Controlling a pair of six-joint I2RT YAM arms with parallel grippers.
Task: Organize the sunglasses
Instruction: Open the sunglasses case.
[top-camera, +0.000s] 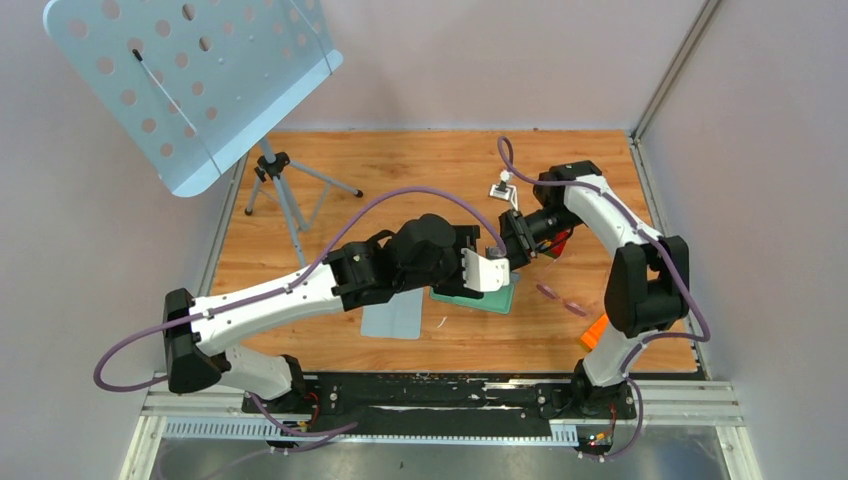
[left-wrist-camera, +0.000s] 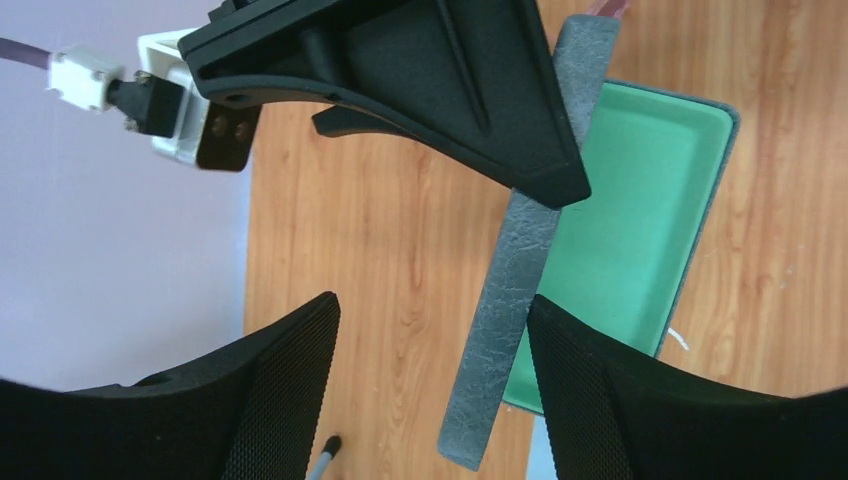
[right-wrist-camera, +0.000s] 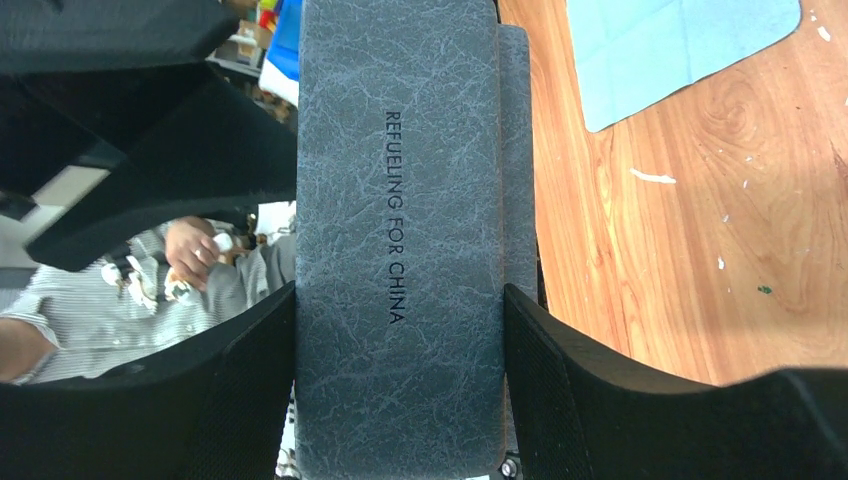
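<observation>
Top external view hides a good deal: the two wrists crowd together over the grey case (top-camera: 483, 298), so only a teal sliver of its inside shows under them, and the fingertips of the left gripper (top-camera: 490, 272) and the right gripper (top-camera: 512, 245) cannot be made out from above. The sunglasses (top-camera: 561, 299) are small and faint there. They lie flat on the wooden table (top-camera: 400, 170) out to the right of both grippers, apart from the case and close to the right arm's elbow; the left wrist camera shows only a bit of them, at its top edge. From the right wrist, the case lid (right-wrist-camera: 400, 150) fills the middle of the frame with its printed outside facing the lens and its far end cut off at the top. The right gripper (right-wrist-camera: 398, 295) pinches this lid across its width, one finger (right-wrist-camera: 560, 400) against each long edge. Beyond it, a corner of the pale blue cloth (right-wrist-camera: 680, 50) is cut off by the frame edge. From the left wrist, the left gripper (left-wrist-camera: 432, 310) stands spread wide and holds nothing. The lid (left-wrist-camera: 510, 260) is seen edge-on, rising between its fingers and nearer the right-hand one, though whether they touch cannot be told. The teal tray of the case (left-wrist-camera: 620, 220) lies beyond that finger, and the right gripper's black finger (left-wrist-camera: 400, 80) meets the lid's upper part.
</observation>
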